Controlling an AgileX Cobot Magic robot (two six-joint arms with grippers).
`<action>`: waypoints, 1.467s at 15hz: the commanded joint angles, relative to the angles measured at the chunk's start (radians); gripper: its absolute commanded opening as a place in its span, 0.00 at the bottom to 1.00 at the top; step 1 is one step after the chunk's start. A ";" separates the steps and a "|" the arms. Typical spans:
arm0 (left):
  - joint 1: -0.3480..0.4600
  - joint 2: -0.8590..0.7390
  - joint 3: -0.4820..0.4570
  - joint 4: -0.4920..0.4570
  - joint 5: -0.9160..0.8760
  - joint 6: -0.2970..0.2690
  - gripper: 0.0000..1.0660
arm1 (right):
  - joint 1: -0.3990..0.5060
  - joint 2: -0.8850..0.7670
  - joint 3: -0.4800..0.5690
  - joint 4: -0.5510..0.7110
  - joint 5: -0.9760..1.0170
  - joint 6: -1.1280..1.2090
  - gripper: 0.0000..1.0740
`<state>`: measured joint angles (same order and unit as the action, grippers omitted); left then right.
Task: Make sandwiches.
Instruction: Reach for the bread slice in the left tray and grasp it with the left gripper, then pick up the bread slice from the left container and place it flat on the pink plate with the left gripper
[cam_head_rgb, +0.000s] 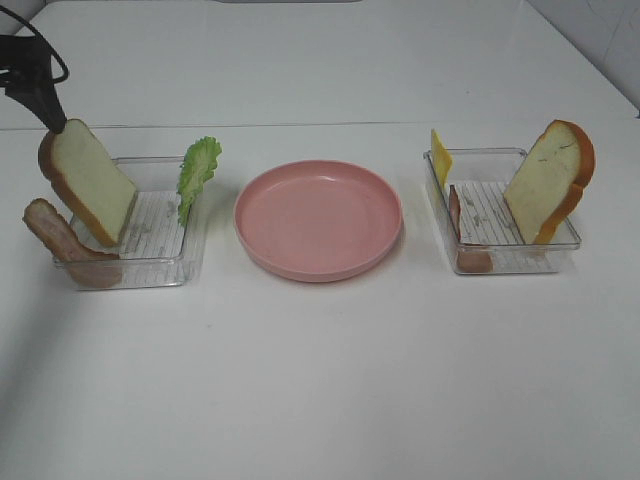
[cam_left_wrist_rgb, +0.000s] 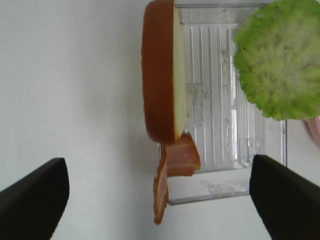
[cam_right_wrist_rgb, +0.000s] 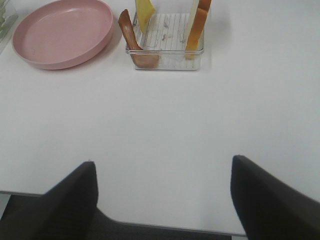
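Arms largely cut off; hands shown only as dark fingertips (cam_left_wrist_rgb: 35, 200). Left hand (cam_left_wrist_rgb: 159, 159) spread wide above left tray (cam_left_wrist_rgb: 220, 125), gripping nothing; right hand (cam_right_wrist_rgb: 162, 160) likewise spread, over counter (cam_right_wrist_rgb: 160, 110) at front edge. Sandwich parts (cam_head_rgb: 85, 170) unassembled: spongy left bread slice (cam_head_rgb: 95, 190) on edge, ruffled lettuce (cam_head_rgb: 198, 172), glossy left bacon (cam_head_rgb: 50, 228) at that ribbed clear tray near left edge; right bread slice (cam_head_rgb: 548, 185), flat cheese (cam_head_rgb: 440, 158), half-hidden right bacon (cam_head_rgb: 470, 258) in right tray (cam_head_rgb: 500, 152) near right edge. Round pink plate (cam_head_rgb: 318, 218) between.

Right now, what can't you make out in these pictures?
- Right gripper: absent from the high view; wrist view's edge cuts its fingers.
- Left gripper: only a dark part at the high view's edge.
- Right bacon: high view, blurred behind the tray wall.
- Lettuce: left wrist view, cropped by the frame.
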<state>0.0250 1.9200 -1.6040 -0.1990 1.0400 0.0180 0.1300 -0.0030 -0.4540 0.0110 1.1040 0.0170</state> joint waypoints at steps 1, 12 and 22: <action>0.001 0.078 -0.058 -0.027 -0.021 0.004 0.84 | -0.003 -0.033 0.003 0.003 -0.004 0.001 0.68; 0.001 0.308 -0.199 -0.112 -0.053 0.017 0.71 | -0.003 -0.033 0.003 0.003 -0.004 0.001 0.68; 0.001 0.288 -0.199 -0.093 -0.023 -0.034 0.00 | -0.003 -0.033 0.003 0.003 -0.004 0.001 0.68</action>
<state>0.0250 2.2180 -1.7990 -0.2950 0.9980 -0.0060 0.1300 -0.0030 -0.4540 0.0110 1.1040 0.0170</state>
